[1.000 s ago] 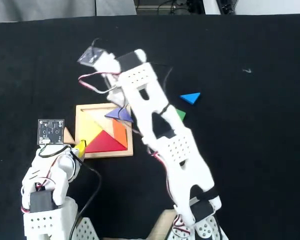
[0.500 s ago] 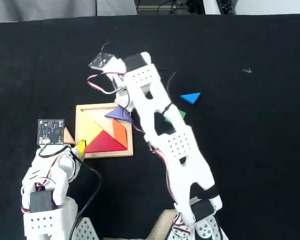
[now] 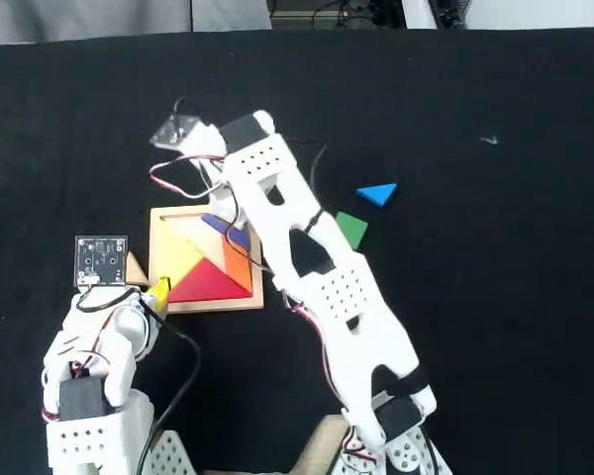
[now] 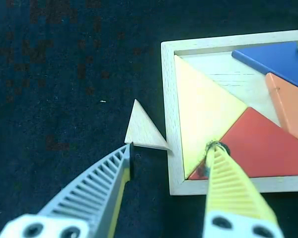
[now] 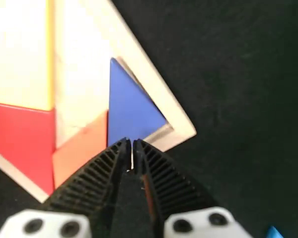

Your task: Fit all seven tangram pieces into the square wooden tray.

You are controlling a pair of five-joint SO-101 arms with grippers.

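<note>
Right wrist view shows the right claw (image 5: 130, 147) with its two black fingers pressed together and nothing between them. Its tips sit over one corner of the dark blue triangle (image 5: 131, 106), by the corner of the wooden tray (image 5: 154, 82). I cannot tell if they touch it.

That dark blue triangle lies flat inside the tray, against the rim. Next to it is the orange piece (image 4: 290, 104). The big yellow triangle (image 4: 203, 109) and the big red triangle (image 4: 268, 144) lie flat in the tray too. A bit of bare wood shows between the yellow and the dark blue one.

On the other side, the left claw (image 4: 171, 148) is wide open and holds nothing. Its grey finger tip is at a corner of the plain wooden triangle (image 4: 141, 130), which lies on the black table (image 3: 495, 297) just outside the tray's rim. Its yellow finger tip is over the spot where yellow and red meet.

Out on the table, away from the tray, lie a green piece (image 3: 351, 229) and a light blue triangle (image 3: 377, 193).
</note>
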